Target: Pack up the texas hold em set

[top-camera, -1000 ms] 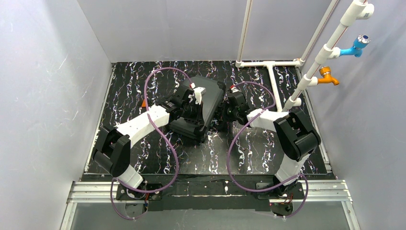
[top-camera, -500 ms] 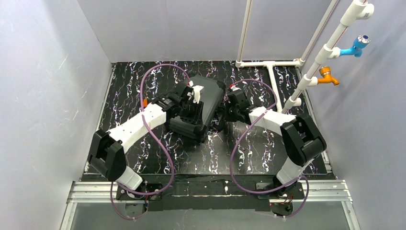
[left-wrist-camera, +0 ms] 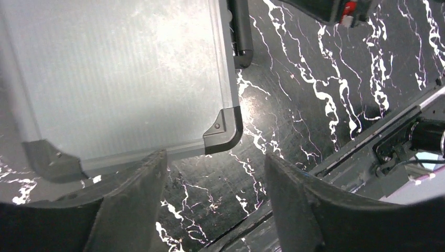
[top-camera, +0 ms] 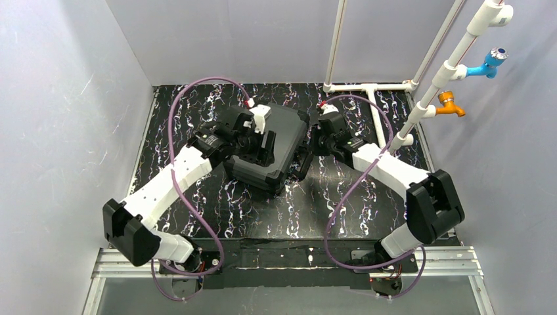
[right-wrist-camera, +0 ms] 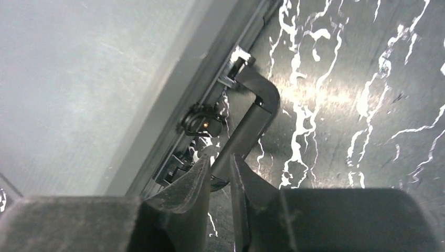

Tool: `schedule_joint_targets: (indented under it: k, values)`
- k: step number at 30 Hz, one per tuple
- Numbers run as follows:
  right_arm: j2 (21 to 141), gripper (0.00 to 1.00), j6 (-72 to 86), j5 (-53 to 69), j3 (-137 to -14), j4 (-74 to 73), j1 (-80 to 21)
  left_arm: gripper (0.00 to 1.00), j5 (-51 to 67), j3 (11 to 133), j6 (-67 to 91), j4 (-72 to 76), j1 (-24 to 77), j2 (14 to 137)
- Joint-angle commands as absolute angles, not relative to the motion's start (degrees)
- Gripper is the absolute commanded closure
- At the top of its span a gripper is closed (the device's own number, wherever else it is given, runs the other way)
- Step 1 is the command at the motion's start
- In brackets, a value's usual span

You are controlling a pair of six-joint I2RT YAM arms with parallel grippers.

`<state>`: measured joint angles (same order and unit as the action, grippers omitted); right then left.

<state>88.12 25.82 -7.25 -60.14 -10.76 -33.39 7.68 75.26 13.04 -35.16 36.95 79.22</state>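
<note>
Black white-veined tabletop [top-camera: 197, 111] between grey walls [top-camera: 66, 98]: from the top view we see the closed black case [top-camera: 286, 134] lying flat mid-table, with the left gripper [left-wrist-camera: 215, 157] over its left half and the right gripper [right-wrist-camera: 220, 160] at its right edge. Left wrist view adds what the top can't: fingers [left-wrist-camera: 131, 199] spread wide, nothing between them, just off a capped corner [left-wrist-camera: 223, 128] of the case. Right wrist view shows the handle [right-wrist-camera: 254, 123] on the case's edge, its lower end beyond narrowly parted fingertips [right-wrist-camera: 191, 178]; they're not clamping it.
</note>
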Motion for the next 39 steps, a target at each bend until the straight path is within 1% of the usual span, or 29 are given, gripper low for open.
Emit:
schedule_joint_targets:
  k: [1,2,5,7,8,12,15,16,22,29,33,39]
  values:
    - [83.37,0.68,22.77,-8.75,-64.57,-11.42,-33.13,0.28,0.98,77.6,10.47,-37.97,37.18,73.05]
    - [82.72,0.65,22.42,-8.75,-65.01,-11.49,-33.13,0.24,-1.48,77.5,10.17,-37.97,37.18,72.09]
    - [80.83,0.5,21.3,-8.63,-66.43,-11.51,-33.13,0.1,-6.4,77.03,9.41,-37.97,37.18,69.21]
    - [79.52,0.41,20.55,-8.47,-67.14,-11.43,-33.13,0.04,-9.59,76.67,8.9,-37.96,37.18,67.36]
    - [78.9,0.36,20.1,-8.34,-67.48,-11.35,-33.13,0.02,-11.33,76.44,8.73,-37.88,37.18,66.32]
    - [76.11,0.15,18.47,-8.2,-68.27,-10.87,-33.13,0.02,-17.34,74.8,7.25,-36.76,37.07,62.24]
    - [74.36,0.04,17.99,-7.76,-68.51,-10.27,-33.13,0.02,-20.26,73.07,5.71,-34.9,37.09,59.07]
    - [73.85,0.02,17.79,-7.39,-68.67,-10.2,-33.13,0.02,-21.39,72.08,5.23,-34.16,37.09,57.65]
    - [70.74,0.02,16.84,-6.85,-69.4,-9.89,-33.13,0.02,-27.97,66.93,2.35,-29.79,37.09,51.32]
    - [66.49,0.02,16.79,-9.86,-69.37,-8.83,-33.2,0.02,-35.3,60.95,-1.41,-25.11,37.08,45.83]
    - [63.06,0.02,15.52,-10.37,-66.93,-5.84,-33.13,0.02,-37.46,55.97,-2.5,-21.78,37.09,42.12]
    - [60.42,0.02,15.14,-13.02,-64.26,-4.93,-33.13,0.02,-39.68,51.84,-2.2,-19.68,37.09,38.3]
